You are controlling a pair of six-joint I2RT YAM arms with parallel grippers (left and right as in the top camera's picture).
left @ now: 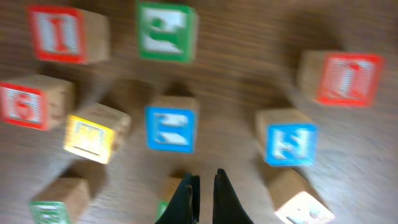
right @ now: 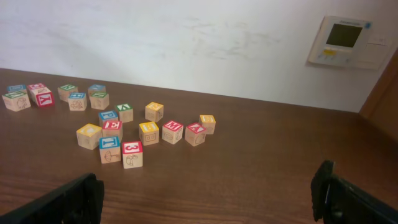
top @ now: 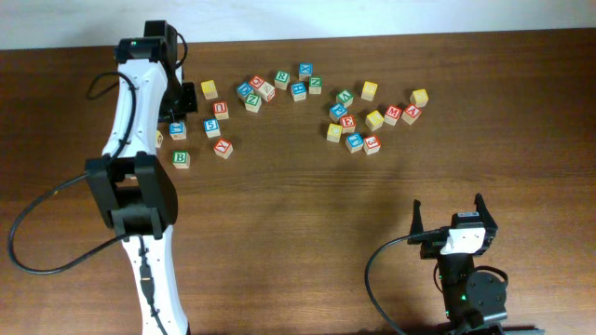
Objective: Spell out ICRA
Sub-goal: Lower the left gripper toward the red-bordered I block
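- The letter blocks (top: 298,90) lie scattered in two loose groups on the worktop (top: 307,242), along its far edge.
- The left jaws, drawn together and gripping nothing, hang over the group nearer the far left corner, with a blue block (left: 170,129) just ahead of them.
- The right jaws stand wide apart by the near edge, toward the right corner, well apart from the blocks.

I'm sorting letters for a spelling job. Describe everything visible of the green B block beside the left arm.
The green B block is a small light-wood cube whose top face is printed green and white with a B. It sits flat on the brown table, close beside the left arm, standing alone, ungripped.
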